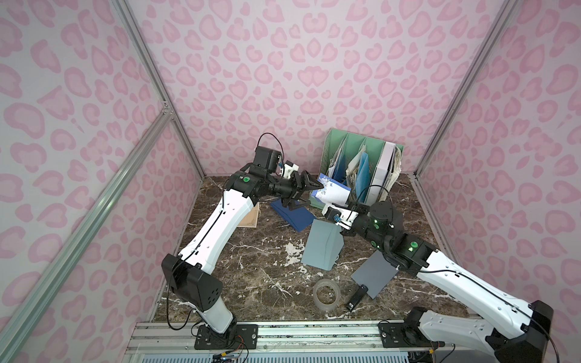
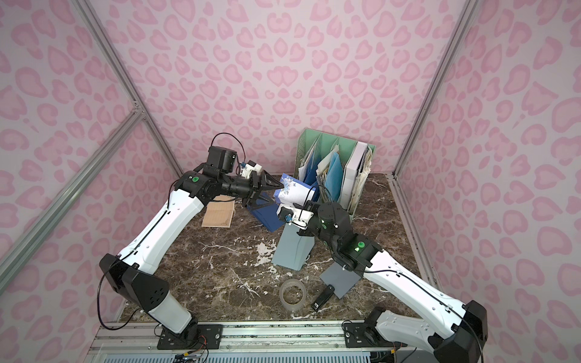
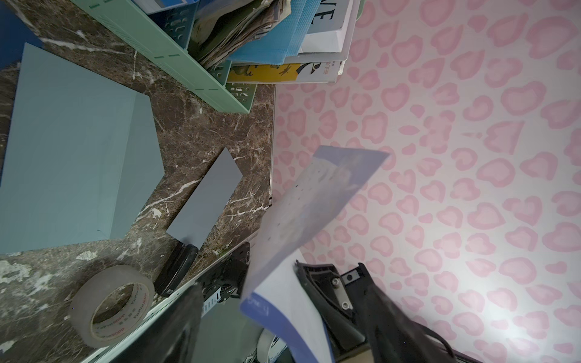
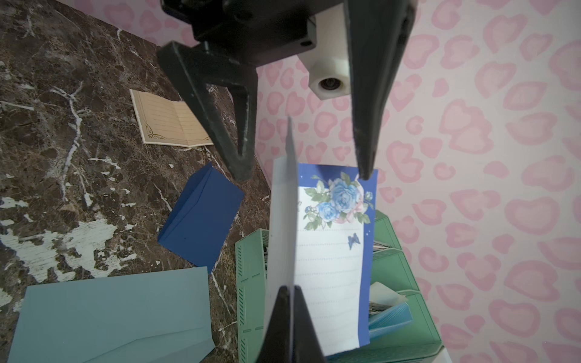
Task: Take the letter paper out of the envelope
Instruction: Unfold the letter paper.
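The letter paper point(image 4: 330, 267), white with lines, a blue border and blue roses, hangs in the air folded, outside any envelope. My right gripper point(image 4: 287, 290) is shut on its near edge. My left gripper point(image 4: 303, 176) point(image 1: 314, 195) is open, one finger on each side of the paper's point(image 1: 334, 193) far end. In the left wrist view the sheet point(image 3: 314, 201) runs between those fingers. A dark blue envelope point(image 1: 295, 217) lies on the marble below the left gripper. A larger teal envelope point(image 1: 320, 246) lies nearer, beside the right arm. I cannot tell which one held the paper.
A green file rack point(image 1: 338, 141) stuffed with folders and magazines stands at the back right, just behind the paper. A tan lined sheet point(image 2: 218, 215) lies under the left arm. A tape roll point(image 1: 327, 294), a black stapler point(image 1: 356, 297) and a grey card point(image 1: 374, 273) lie near the front.
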### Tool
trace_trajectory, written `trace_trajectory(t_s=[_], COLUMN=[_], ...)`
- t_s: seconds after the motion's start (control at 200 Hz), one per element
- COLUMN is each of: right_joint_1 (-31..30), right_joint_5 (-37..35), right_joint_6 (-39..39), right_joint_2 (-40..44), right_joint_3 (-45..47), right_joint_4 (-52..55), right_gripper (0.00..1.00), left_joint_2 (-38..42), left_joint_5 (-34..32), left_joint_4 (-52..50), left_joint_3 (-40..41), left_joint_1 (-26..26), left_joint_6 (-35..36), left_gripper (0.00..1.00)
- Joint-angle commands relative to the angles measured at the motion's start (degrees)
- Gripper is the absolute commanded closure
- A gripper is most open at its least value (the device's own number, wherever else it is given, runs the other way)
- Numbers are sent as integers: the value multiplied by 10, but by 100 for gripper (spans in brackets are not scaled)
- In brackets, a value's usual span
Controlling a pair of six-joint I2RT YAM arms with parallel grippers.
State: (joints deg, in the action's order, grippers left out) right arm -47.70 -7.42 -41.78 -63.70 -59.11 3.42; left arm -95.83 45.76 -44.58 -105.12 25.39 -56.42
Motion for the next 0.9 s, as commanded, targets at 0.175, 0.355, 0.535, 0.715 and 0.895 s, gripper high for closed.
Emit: trace_trajectory(t_s=[0.175,0.355,0.535,0.715,0.895], right_joint_1=[-12,-17,-32,-63,-86], right_joint_5=[10,-18,-30,-45,-54], right_joint_6=[-6,-15,-16,1,49], right_joint_2=[3,0,2,15,31], right_joint_3=[-8,-2,-1,6,29], right_joint_4=[1,-13,-20,-4,20], right_gripper=[100,100,100,100,100], left_joint_2=[-22,-15,-12,-10,2], left_joint_5=[0,10,3,-15,-25], left_joint_4=[10,26,42,68,113], left_joint_3=[-6,21,27,25,32], left_joint_1=[20,28,28,26,18], left_joint_6=[19,4,-8,-18,-33], left_gripper=[28,50,82,87,98])
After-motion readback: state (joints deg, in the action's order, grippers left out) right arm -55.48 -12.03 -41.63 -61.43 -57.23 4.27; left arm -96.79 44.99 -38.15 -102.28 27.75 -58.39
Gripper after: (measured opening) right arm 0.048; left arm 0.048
